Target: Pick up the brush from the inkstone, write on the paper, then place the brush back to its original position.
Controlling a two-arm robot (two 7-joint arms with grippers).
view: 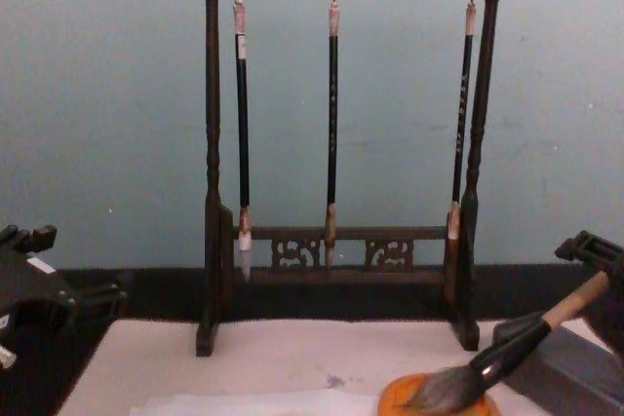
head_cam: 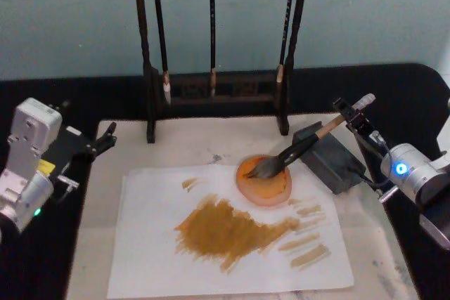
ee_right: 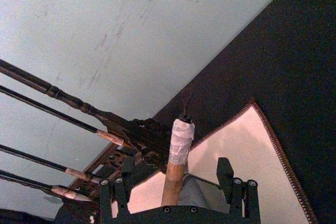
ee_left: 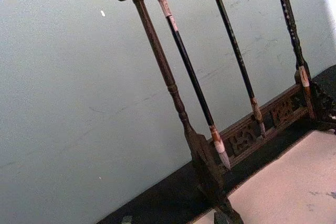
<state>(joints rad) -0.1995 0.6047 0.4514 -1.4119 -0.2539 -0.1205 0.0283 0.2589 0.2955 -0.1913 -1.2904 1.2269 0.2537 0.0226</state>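
Straddling the taped upper handle of the brush [head_cam: 299, 149] with the right claw [head_cam: 354, 116] released, clear on both sides. Resting aslant: bristles in the orange dish [head_cam: 266, 189], ferrule over the grey inkstone [head_cam: 332, 163]. Probably light, stiff wood, floppy wet tip; best clenched high on the handle. Parking the left claw [head_cam: 105, 138] at the desk's [head_cam: 70, 96] left edge, grip open.

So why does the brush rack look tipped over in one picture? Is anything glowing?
Left wrist view: the rack leans because that camera is tilted; chest view shows it upright. Head view: a blue light glows on the right arm behind the right gripper, open around the brush; a green light glows on the left arm, whose left gripper sits by the mat's left edge.
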